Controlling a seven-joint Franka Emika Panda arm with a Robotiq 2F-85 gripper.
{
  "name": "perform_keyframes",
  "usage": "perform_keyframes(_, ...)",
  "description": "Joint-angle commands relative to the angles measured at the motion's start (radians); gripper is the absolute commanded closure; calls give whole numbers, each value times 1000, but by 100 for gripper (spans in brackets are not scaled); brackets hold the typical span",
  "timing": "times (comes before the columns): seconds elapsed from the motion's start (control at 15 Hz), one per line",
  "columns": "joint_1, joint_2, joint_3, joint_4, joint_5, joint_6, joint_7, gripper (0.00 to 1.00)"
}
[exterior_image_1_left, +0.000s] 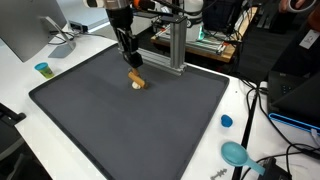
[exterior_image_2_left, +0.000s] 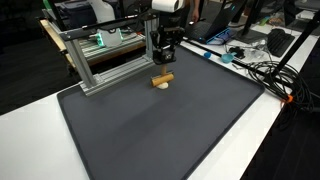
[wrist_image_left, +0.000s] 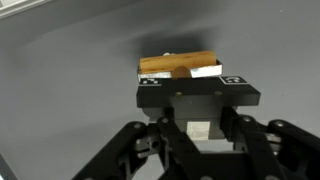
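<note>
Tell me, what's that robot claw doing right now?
Pincer holding wooden block; jaws closed on it. Block is above dark mat. Metal frame close behind.

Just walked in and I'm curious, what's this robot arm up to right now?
The arm's tool holds a small tan wooden piece above the dark mat, near the metal frame. In the wrist view the wooden piece sits between the jaws and is gripped. The jaws are closed on it. A small blue cap and a teal scoop lie off the mat.
</note>
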Motion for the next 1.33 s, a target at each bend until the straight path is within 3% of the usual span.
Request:
perform_keyframes(0.0,15,45,-23,32,41,24,3,79)
perform_keyframes(0.07,12,41,-25,37,50,10,0,79)
perform_keyframes(0.13,21,6,-27,7,20,-2,-3,54)
perform_keyframes(0.27,20,8,-31,10,29,-2,-2,54)
perform_keyframes(0.33,22,12,-31,11,29,20,6,79)
perform_keyframes(1.27,20,68,-32,43,77,102,22,79)
